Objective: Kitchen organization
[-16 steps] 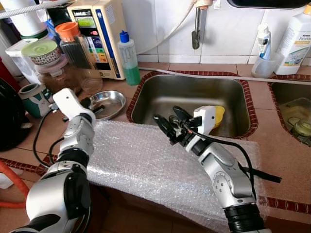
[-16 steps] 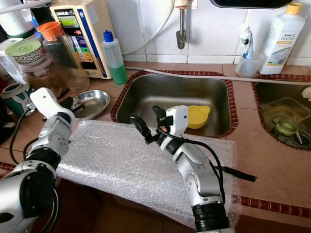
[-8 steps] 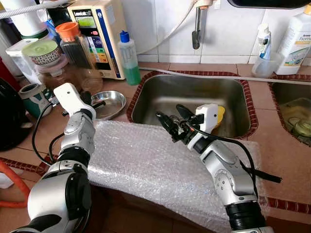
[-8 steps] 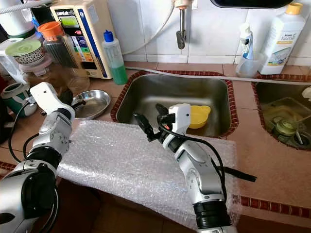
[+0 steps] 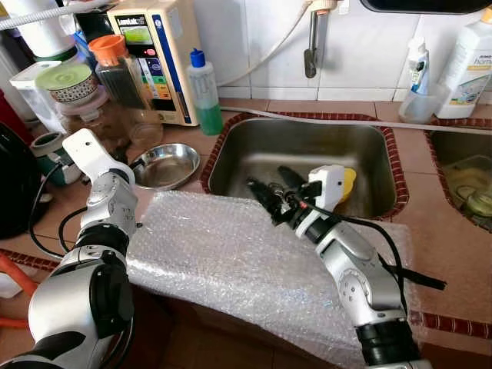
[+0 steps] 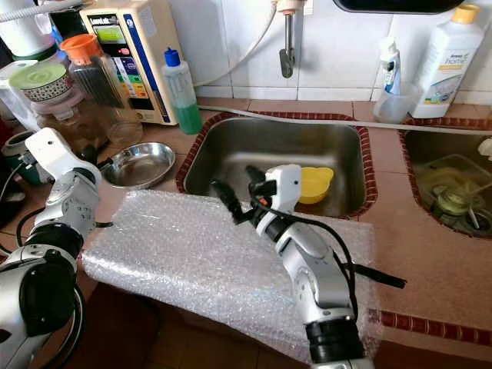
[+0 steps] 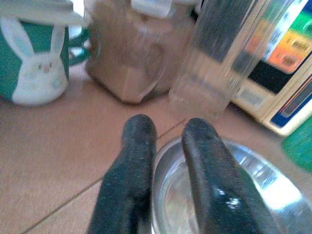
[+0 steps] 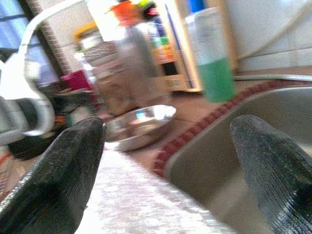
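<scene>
A shallow steel bowl (image 5: pixel 165 163) sits on the tiled counter left of the sink (image 5: pixel 307 142). My left gripper (image 7: pixel 168 127) is at its near rim, one finger (image 7: pixel 134 161) outside and one inside, apart and not gripping the rim. A sheet of bubble wrap (image 5: pixel 246 254) lies along the counter's front edge. My right gripper (image 5: pixel 269 184) hovers open over the sink's near left corner, above the wrap's far edge, holding nothing. A yellow bowl (image 5: pixel 347 183) lies in the sink behind the right wrist.
Jars (image 5: pixel 115 77), a rabbit mug (image 5: pixel 50 150), a water purifier (image 5: pixel 154 54) and a green soap bottle (image 5: pixel 204 92) crowd the counter behind the steel bowl. A tap (image 5: pixel 310 46) hangs over the sink. A second sink (image 5: pixel 461 177) and a white bottle (image 5: pixel 469 65) are at the right.
My left arm has swung to the left and the steel bowl has stayed where it was. The wrap's left end has come into fuller view. The right gripper has barely moved.
</scene>
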You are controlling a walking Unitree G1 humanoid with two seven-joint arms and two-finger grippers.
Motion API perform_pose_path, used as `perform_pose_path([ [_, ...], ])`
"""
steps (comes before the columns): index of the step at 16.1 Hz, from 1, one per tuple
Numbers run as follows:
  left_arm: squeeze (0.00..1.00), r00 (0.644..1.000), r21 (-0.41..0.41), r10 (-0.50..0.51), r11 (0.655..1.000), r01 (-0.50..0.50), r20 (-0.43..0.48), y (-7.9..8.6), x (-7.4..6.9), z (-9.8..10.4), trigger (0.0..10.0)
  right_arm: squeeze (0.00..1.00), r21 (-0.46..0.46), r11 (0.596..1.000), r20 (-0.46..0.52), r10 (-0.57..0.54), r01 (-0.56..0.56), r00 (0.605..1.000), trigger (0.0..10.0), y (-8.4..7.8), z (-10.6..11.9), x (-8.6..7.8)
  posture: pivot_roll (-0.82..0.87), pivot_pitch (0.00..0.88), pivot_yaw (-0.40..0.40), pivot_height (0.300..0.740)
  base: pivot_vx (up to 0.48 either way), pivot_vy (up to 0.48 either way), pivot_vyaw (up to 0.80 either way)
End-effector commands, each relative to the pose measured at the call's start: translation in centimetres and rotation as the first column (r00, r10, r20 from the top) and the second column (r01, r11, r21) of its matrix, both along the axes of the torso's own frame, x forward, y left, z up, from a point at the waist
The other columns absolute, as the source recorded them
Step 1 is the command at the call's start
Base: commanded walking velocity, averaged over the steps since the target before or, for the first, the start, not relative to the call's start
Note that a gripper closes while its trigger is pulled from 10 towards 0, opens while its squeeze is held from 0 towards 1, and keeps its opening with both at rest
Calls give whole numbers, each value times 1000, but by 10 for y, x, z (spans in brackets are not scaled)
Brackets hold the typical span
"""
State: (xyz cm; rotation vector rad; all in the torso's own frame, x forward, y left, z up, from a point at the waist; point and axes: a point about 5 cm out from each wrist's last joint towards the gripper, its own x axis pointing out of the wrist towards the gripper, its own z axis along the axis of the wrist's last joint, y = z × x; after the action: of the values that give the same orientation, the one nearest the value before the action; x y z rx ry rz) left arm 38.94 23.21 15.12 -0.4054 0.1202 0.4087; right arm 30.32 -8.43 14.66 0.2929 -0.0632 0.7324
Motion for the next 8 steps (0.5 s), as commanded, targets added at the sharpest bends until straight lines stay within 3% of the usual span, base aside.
perform_pose_path([
  [1, 1000, 999, 11, -1, 1000, 1, -53, 2, 2, 2, 10000, 922, 16, 997, 27, 71, -72, 997, 10000, 11, 7, -7, -10, 9, 143, 740, 0, 0, 0],
  [5, 1000, 991, 35, -58, 997, 62, -120, -9, 0, -11, 10000, 910, 2, 998, 24, 56, -56, 998, 10000, 11, 7, -8, -19, 13, 141, 740, 0, 0, 0],
  [8, 1000, 984, -26, -67, 998, 64, -165, -10, -5, -24, 10000, 910, -15, 998, 26, 60, -59, 998, 10000, 10, 7, -9, -22, 15, 138, 740, 0, 0, 0],
])
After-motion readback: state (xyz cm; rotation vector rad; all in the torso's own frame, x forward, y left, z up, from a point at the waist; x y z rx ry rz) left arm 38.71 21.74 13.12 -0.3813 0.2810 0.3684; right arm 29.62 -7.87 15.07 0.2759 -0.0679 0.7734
